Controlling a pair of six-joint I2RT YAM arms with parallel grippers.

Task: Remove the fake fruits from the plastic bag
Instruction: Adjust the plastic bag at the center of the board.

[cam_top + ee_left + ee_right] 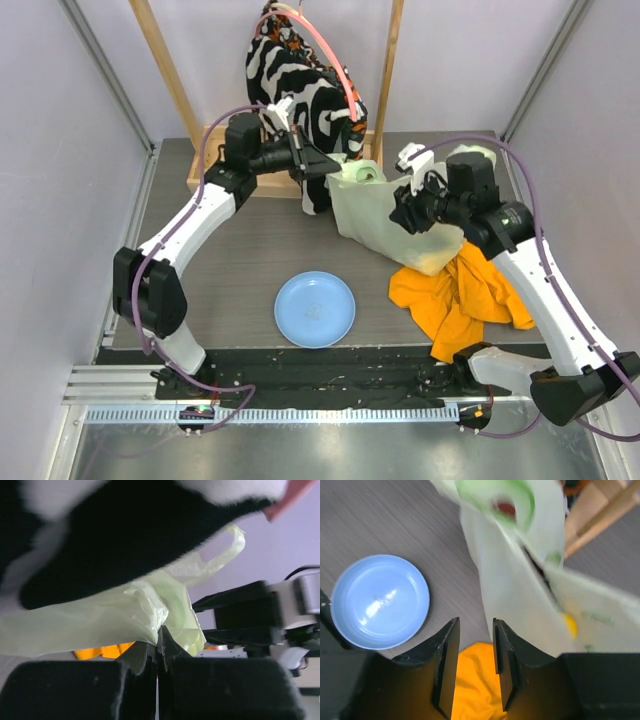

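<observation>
At the back of the table (240, 250), the plastic bag (385, 215) is held up by its top edge.

The left gripper (337, 172) is clenched on the bag's crumpled upper edge, just below the zebra-patterned garment (300, 85). The right gripper (403, 213) is just beside the bag's other side, its fingers (449, 650) a little apart with nothing between them; the orange cloth (460, 295) shows through the gap. A yellow fruit (568, 625) shows dimly through the bag's wall, inside it. The blue plate (315, 309) lies nearer the arm bases, apart from the bag.
</observation>
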